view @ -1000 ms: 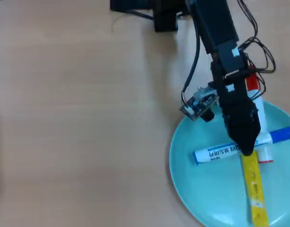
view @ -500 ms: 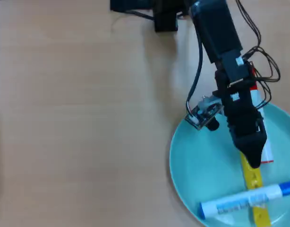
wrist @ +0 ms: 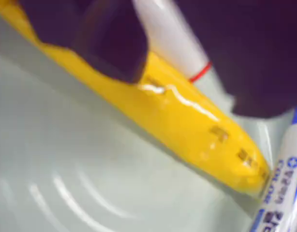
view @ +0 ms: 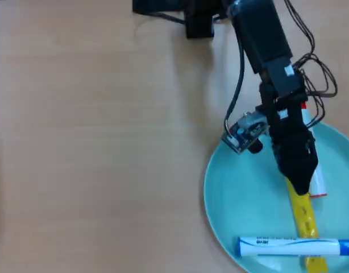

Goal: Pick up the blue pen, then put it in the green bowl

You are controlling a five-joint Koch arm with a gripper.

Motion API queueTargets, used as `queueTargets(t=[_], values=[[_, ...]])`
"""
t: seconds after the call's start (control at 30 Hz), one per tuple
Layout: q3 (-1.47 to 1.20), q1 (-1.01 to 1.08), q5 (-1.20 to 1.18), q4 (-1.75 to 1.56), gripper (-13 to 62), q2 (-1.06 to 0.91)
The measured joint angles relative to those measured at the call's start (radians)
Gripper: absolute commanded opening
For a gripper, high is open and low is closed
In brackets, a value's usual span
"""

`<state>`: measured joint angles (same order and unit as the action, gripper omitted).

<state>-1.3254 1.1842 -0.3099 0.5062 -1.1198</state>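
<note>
From the overhead view we get the whole layout: the black claw (view: pixel 300 185) reaches down over the large, round, shallow, glossy teal-green bowl (view: pixel 237 193), which sits on the pale wood-grain table (view: pixel 95 131). Its tip lies over the middle of a flat yellow stick (view: pixel 303 216) that runs away below the claw. Just beside the claw's right side in that view we see a white marker (view: pixel 316 183) with a red ring near its end, mostly hidden by the claw.

The blue pen (view: pixel 291 246) lies inside the green bowl, below the claw's tip and apart from it, crosswise over the lower part of the yellow stick. It is a white barrel with a blue cap at one end, a blue end at the other, and blue printing along its side.

The wrist view shows only part of that layout. We see the dark, blurred claw (wrist: pixel 187 72) at the top, over the yellow stick (wrist: pixel 187 121), with the white marker (wrist: pixel 175 41) and its red ring showing between the dark shapes. The blue pen (wrist: pixel 281 193) enters at the lower right, its blue lettering readable only in part, as "COLOR". The bowl's (wrist: pixel 66 159) glossy floor fills the rest.

We cannot tell how far the claw is parted, nor whether it grips anything.
</note>
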Motion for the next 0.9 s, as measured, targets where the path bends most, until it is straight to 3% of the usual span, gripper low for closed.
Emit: queueTargets(t=[0.2, 0.4, 0.77, 0.9], values=[[0.137, -0.002, 0.032, 0.291, 5.6, -0.12], [0.299, 0.0, 0.072, 0.588, -6.1, -0.16], [0.302, 0.12, 0.17, 0.934, -6.6, -0.485], [0.11, 0.179, 0.224, 0.959, -6.7, -0.632]])
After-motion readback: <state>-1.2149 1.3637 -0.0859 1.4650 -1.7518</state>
